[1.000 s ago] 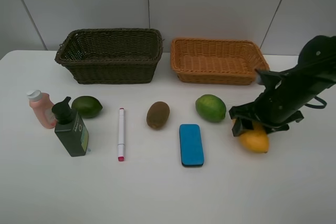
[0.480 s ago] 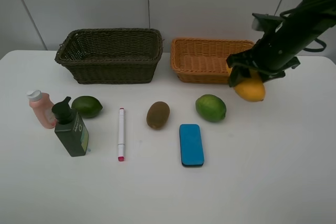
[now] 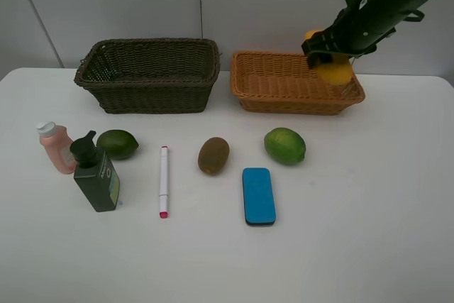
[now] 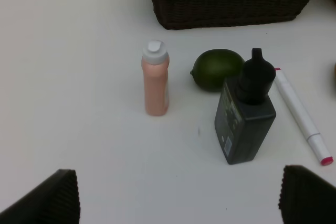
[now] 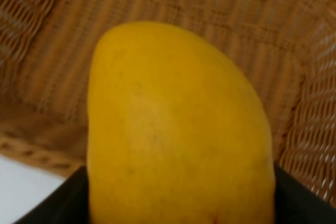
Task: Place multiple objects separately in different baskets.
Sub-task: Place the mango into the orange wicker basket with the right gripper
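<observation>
The yellow mango (image 3: 335,71) (image 5: 178,124) hangs above the right end of the light orange-tan basket (image 3: 284,107) (image 5: 157,3), with my right gripper (image 3: 328,56) shut on it. On the table lie two green fruits (image 3: 117,144) (image 3: 284,145), a kiwi (image 3: 213,155), a blue eraser (image 3: 258,196) and a white marker (image 3: 164,180). The pink bottle (image 3: 55,148) and the dark green pump bottle (image 3: 96,174) stand at the left. My left gripper (image 4: 178,198) is open above the table near those bottles, holding nothing. It is out of the exterior view.
The deep dark basket (image 3: 149,94) (image 4: 231,9) stands at the back left, beside the orange one. The left wrist view shows the pink bottle (image 4: 156,85), one green fruit (image 4: 215,70), the pump bottle (image 4: 245,114) and the marker (image 4: 302,114) close together.
My right gripper has lifted the mango off the table at the right and carried it up and back over the orange basket. The left gripper and other objects have not moved.
</observation>
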### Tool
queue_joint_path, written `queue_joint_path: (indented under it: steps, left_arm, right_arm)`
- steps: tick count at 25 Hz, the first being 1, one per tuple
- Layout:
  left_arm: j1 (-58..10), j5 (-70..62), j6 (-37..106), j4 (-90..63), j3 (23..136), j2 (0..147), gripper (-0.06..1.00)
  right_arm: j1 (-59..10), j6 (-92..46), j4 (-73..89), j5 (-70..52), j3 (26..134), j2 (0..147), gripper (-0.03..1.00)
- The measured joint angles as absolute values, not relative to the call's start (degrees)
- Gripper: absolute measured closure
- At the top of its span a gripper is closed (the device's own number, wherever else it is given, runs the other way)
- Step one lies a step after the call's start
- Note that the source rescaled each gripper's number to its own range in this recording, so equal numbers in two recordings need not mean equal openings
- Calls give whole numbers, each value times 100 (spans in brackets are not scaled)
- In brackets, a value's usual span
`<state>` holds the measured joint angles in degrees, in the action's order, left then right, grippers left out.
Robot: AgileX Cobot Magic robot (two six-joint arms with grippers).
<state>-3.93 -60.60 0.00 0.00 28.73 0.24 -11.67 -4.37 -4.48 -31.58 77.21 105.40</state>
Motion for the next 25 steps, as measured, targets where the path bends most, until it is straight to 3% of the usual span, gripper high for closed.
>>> queue_joint_path:
  steps: [11,23,24,25]
  left_arm:
    - [-393,-6060,0,0,2873,24,-5]
    - [-393,-6060,0,0,2873,24,-5]
    - [-393,-6060,0,0,2873,24,-5]
    - [-393,-6060,0,0,2873,24,-5]
  right_arm:
    - [-890,-439,-766,-1890,7913,11408,67]
    - [-847,-439,-766,-1755,7913,11582,67]
    - [-847,-439,-766,-1744,7913,11582,61]
    - [-847,-439,-766,-1731,7913,11582,38]
